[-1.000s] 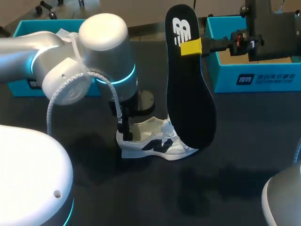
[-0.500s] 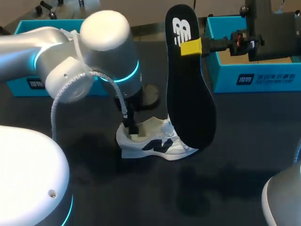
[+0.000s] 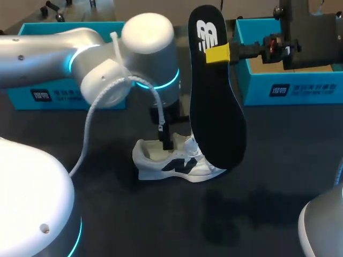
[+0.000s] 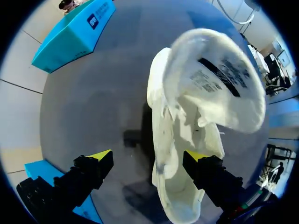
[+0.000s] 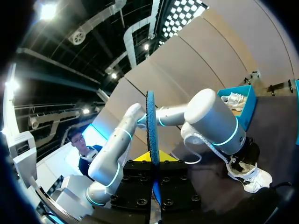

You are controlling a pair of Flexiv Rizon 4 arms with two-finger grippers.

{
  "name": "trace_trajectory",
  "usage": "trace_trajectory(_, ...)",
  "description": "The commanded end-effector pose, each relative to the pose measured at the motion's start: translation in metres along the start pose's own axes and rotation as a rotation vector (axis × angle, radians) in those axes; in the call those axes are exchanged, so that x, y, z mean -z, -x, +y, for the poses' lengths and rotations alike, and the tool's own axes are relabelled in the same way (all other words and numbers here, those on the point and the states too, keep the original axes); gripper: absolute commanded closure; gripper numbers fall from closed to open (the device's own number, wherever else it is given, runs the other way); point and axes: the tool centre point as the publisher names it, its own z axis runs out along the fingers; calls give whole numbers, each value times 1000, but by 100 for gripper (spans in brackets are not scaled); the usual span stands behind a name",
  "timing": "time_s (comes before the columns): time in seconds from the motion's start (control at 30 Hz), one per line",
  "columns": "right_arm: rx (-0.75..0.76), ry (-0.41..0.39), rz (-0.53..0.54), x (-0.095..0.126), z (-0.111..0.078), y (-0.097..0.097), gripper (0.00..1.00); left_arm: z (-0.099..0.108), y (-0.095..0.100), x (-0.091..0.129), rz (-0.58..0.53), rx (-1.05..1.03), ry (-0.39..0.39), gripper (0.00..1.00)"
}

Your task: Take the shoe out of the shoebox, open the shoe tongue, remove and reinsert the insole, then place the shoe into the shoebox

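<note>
The white shoe (image 3: 177,165) stands upright on the dark table, toe to the right. My left arm (image 3: 144,59) stands over its opening. In the left wrist view my left gripper (image 4: 148,157) is open, with one yellow tip over the inside of the shoe (image 4: 180,186) and the other beside it; the tongue (image 4: 210,88) is folded up and back. The black insole (image 3: 214,101) hangs upright above the shoe's toe, with my right gripper (image 3: 229,52) shut on it near its top. The right wrist view shows the insole (image 5: 151,123) edge-on between the fingers.
One blue shoebox (image 3: 21,99) stands at the back left behind my left arm, and another (image 3: 289,88) at the back right under my right arm. Dark table surface lies in front of the shoe.
My left arm has moved to the right along the shoe, from over the heel toward the tongue. The right arm and the insole have not moved.
</note>
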Motion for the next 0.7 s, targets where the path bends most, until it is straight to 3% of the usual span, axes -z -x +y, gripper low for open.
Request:
trace_trajectory(0.03,-3,-3,-1,-5,3,1,100,-12,3,-21,45,-16,-9,0)
trace_trajectory(0.3,-3,-3,-1,-5,3,1,100,-10,-3,-35,52,-16,0,4)
trace_trajectory(0.43,-3,-3,-1,-5,3,1,100,-10,-3,-37,71,-14,-3,13)
trace_trajectory(0.5,-3,-3,-1,-5,3,1,100,-10,-4,-36,80,-17,-8,22)
trace_trajectory(0.57,-3,-3,-1,-5,3,1,100,-11,-4,-36,83,-18,-11,45)
trace_trajectory(0.7,-3,-3,-1,-5,3,1,100,-12,-3,-35,95,-20,-14,58)
